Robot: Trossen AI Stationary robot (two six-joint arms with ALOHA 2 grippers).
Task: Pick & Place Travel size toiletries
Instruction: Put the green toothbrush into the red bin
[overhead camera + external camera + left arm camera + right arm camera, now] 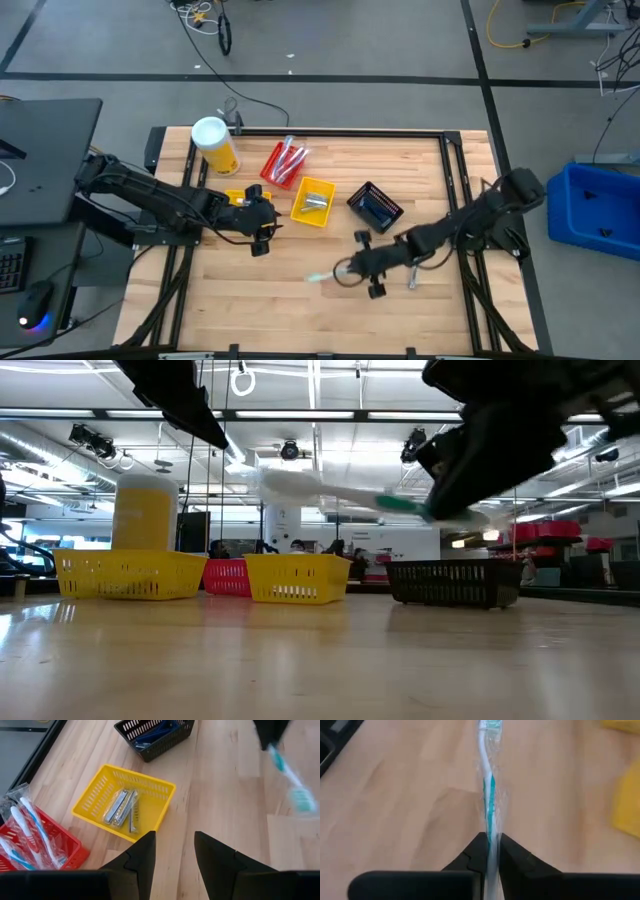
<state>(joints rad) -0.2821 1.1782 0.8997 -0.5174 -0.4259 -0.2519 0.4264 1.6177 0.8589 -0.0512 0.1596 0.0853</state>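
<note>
A white toothbrush with a teal grip (489, 785), wrapped in clear plastic, is in my right gripper (490, 841), which is shut on it above the table's near middle (355, 268). In the low view the toothbrush (330, 491) hangs in the air, about level. My left gripper (175, 851) is open and holds nothing; it hovers left of the yellow bin (313, 202). More wrapped toothbrushes (30, 832) lie in the red bin (284, 165). My right gripper pinches the toothbrush's handle (490, 831) between its two fingers, with the fingers lying along it. The head end (490, 726) sticks straight out past the fingertips. The toothbrush is lifted clear of the table, roughly level, head toward the table's left (318, 279).
The yellow bin (125, 800) holds a few metal items (121, 807). A black bin (375, 207) with blue items stands to its right. A second small yellow bin (238, 198) and a yellow canister with a white lid (214, 144) stand far left. A small pale item (413, 283) lies under the right arm.
</note>
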